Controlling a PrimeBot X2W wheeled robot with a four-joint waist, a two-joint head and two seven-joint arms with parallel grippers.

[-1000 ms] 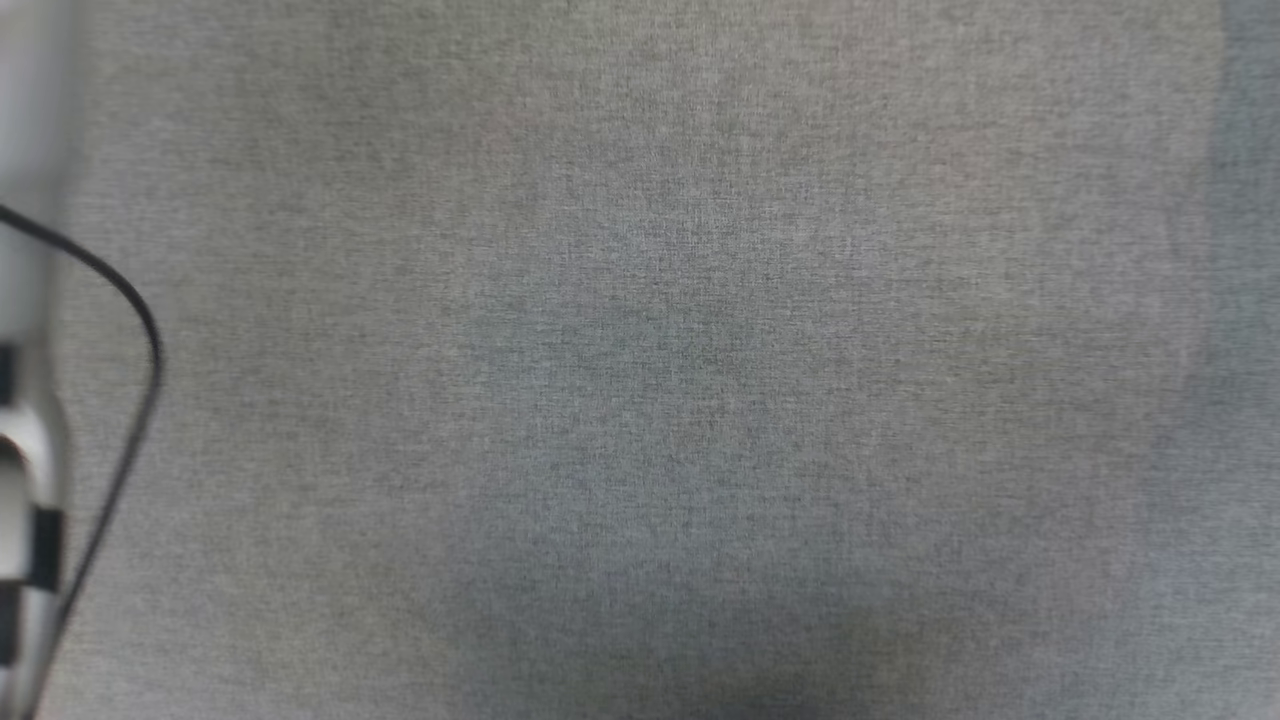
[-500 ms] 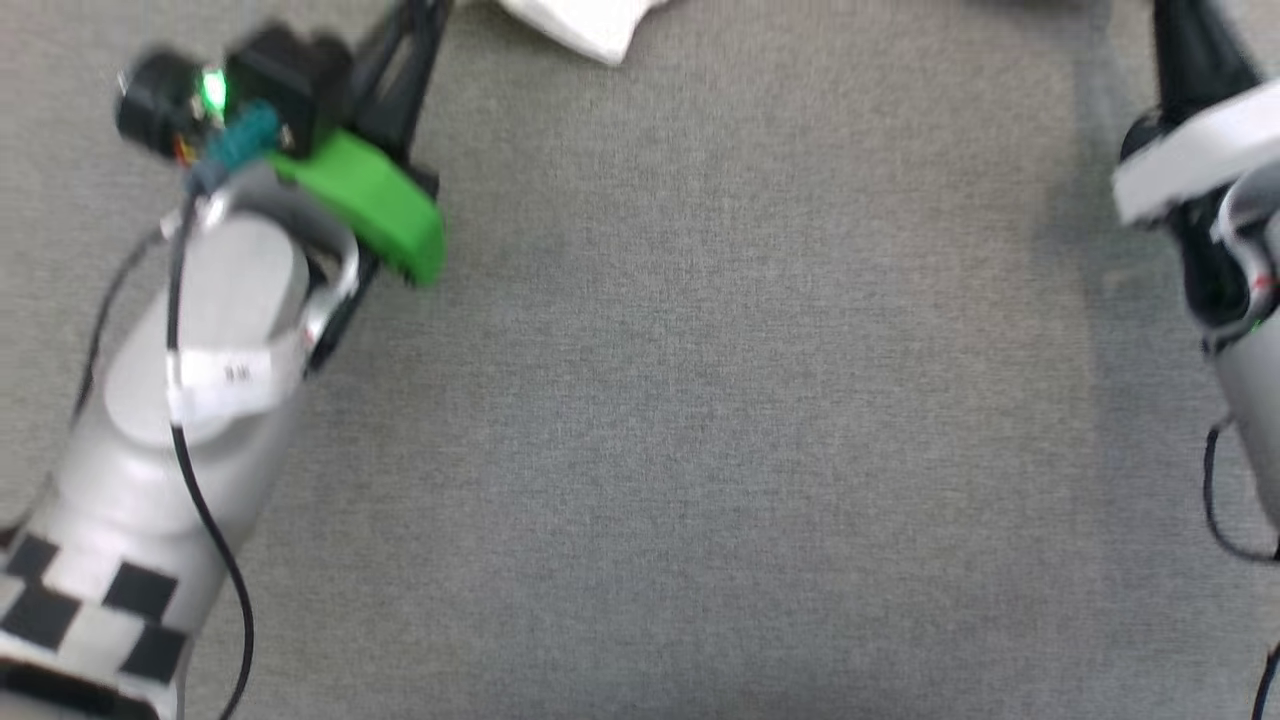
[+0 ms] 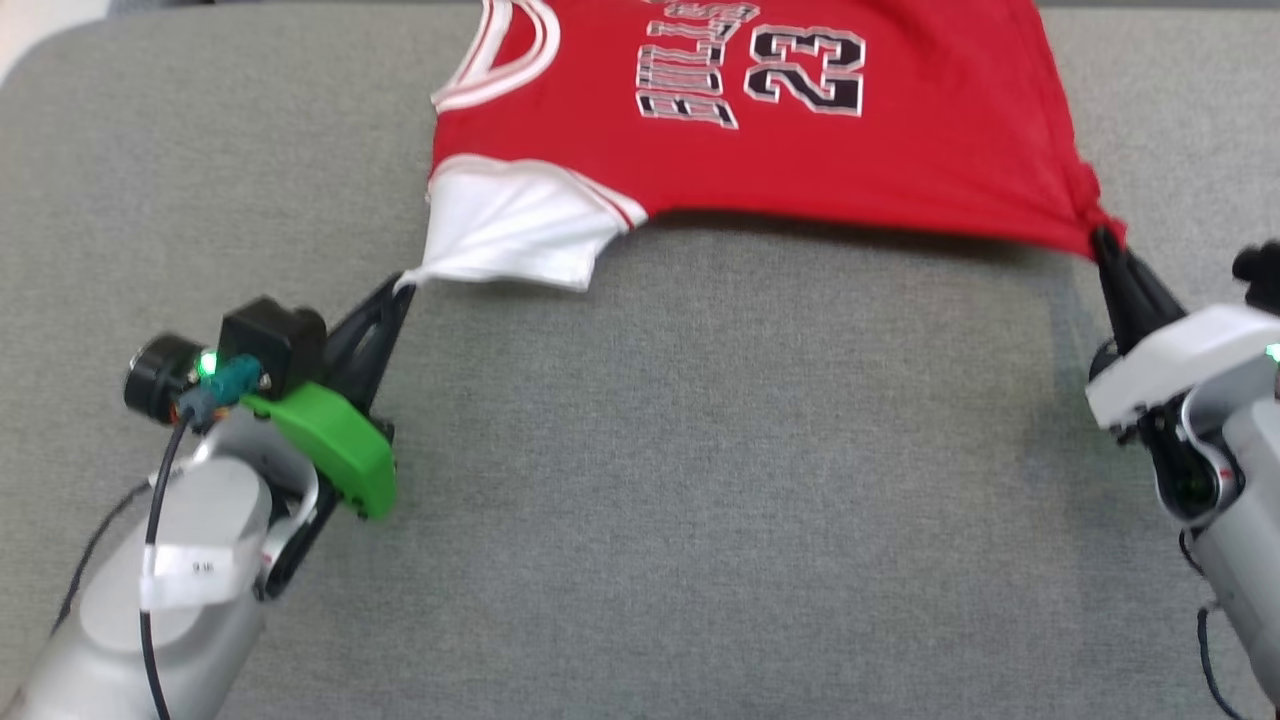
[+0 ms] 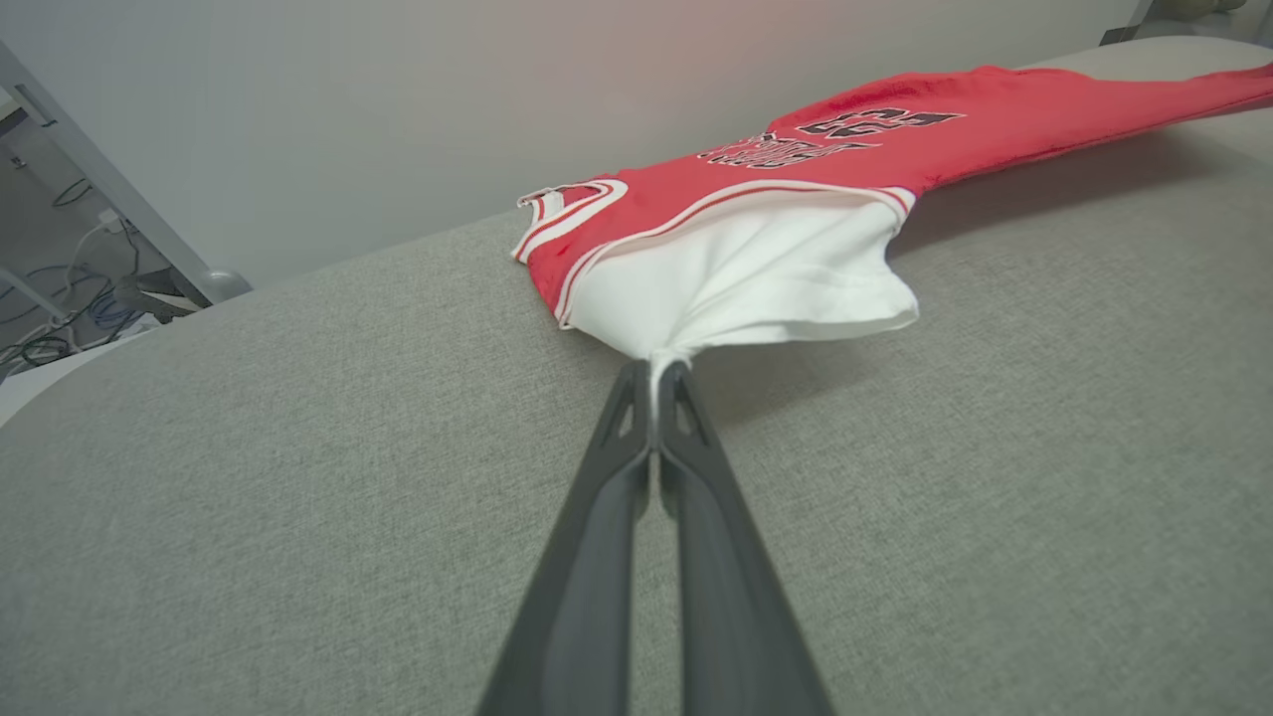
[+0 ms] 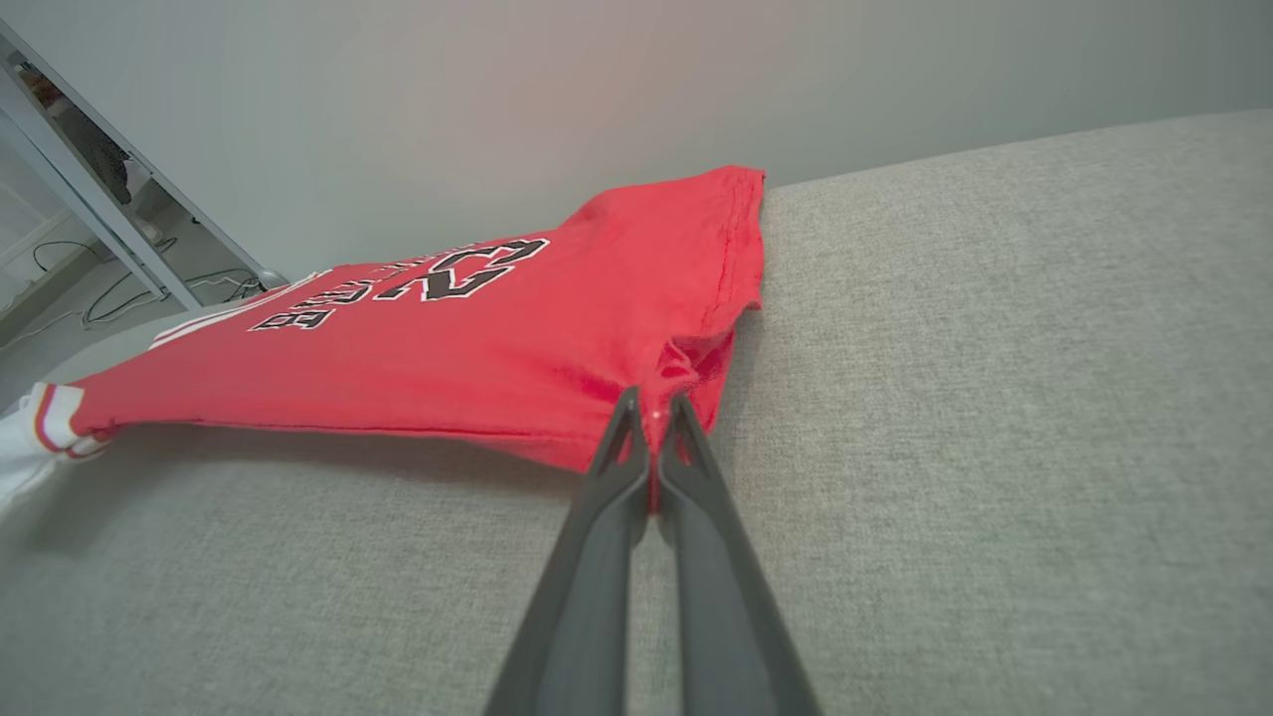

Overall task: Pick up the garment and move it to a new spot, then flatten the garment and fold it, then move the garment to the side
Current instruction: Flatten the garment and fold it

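the garment (image 3: 760,150) lies print-up at the far side of the grey fabric surface (image 3: 700,520), its hem reaching that far edge; its near edge is pulled taut between the grippers; the left gripper (image 3: 405,283) is clamped on the white sleeve (image 3: 510,230) tip, the right gripper (image 3: 1100,240) on a red hem corner; a wide stretch of surface lies toward the robot; beyond the rounded far-left corner stand a pale wall (image 4: 348,119), a metal frame (image 4: 119,219) and floor cables (image 4: 50,318)

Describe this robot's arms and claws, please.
Both arms are pale grey tubes. The left gripper and right gripper each have two long, dark, tapering fingers. The left arm carries a green bracket, black camera, black cable and white label; the right arm a white cover.
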